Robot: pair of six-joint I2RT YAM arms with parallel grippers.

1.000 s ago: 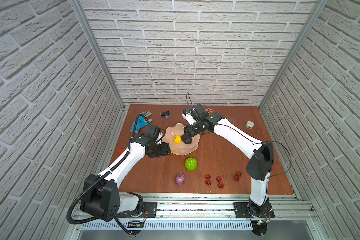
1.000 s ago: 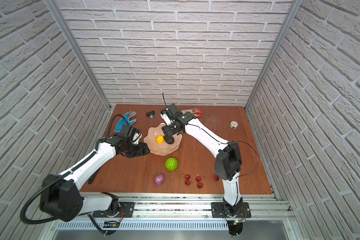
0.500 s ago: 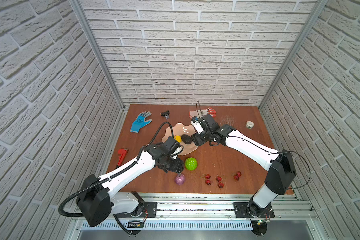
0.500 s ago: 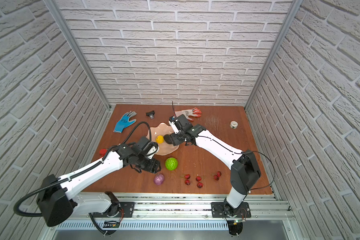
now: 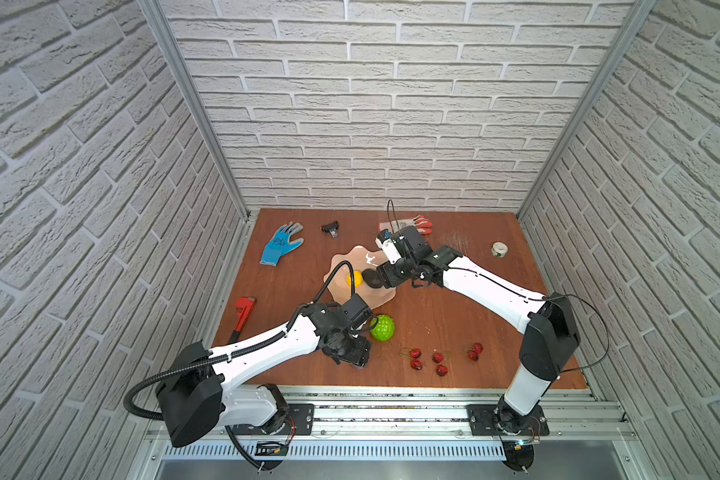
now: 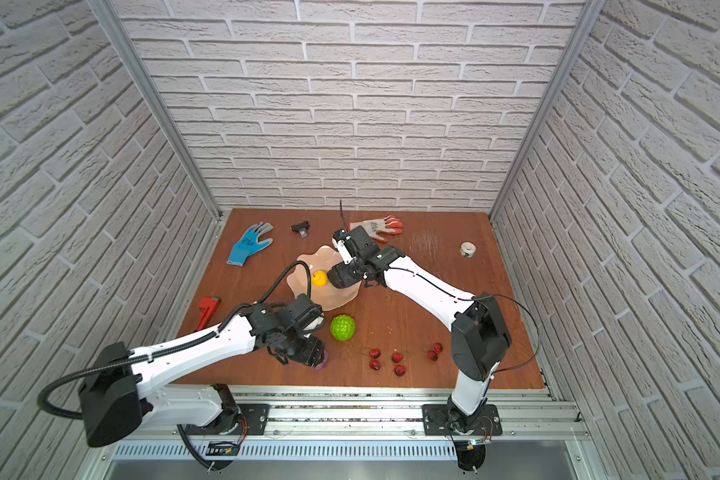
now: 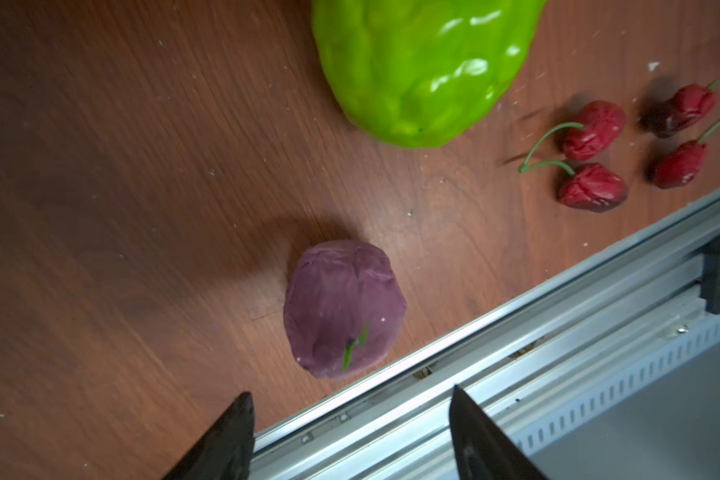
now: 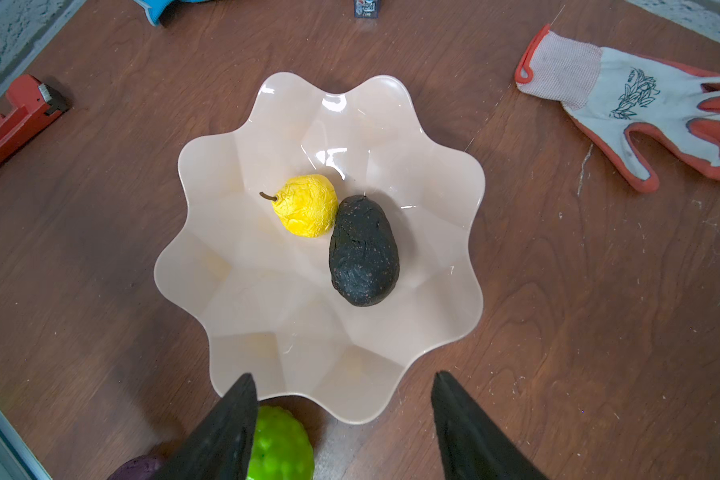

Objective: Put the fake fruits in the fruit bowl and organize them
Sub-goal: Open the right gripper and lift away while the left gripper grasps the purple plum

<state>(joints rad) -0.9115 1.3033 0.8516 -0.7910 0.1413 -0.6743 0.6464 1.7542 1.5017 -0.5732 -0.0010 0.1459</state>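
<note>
Closest to the front rail (image 7: 558, 353), my left gripper (image 7: 351, 392) hangs low over the table (image 5: 433, 299) with its fingers spread and nothing between them. The purple fruit (image 7: 344, 309) lies just ahead of the tips, near the table's front edge, not touched. Past it sits the bumpy green ball (image 7: 420, 70), and off to the side the red berries (image 7: 593, 129) lie loose on the wood, stems curling.

Farther in, my right gripper (image 8: 342, 375) is above the near rim of the bowl (image 8: 233, 174), fingers apart and empty. Inside the bowl the yellow fruit (image 8: 308, 212) and the avocado (image 8: 364, 257) rest against each other, near the middle. The green ball lies just outside the bowl's rim.

A red wrench (image 8: 21, 116) lies at the table's left edge. Toward the back wall are a blue glove (image 5: 281, 243), an orange-and-white glove (image 8: 624, 108) and, well apart on the right, a tape roll (image 5: 499, 249).
</note>
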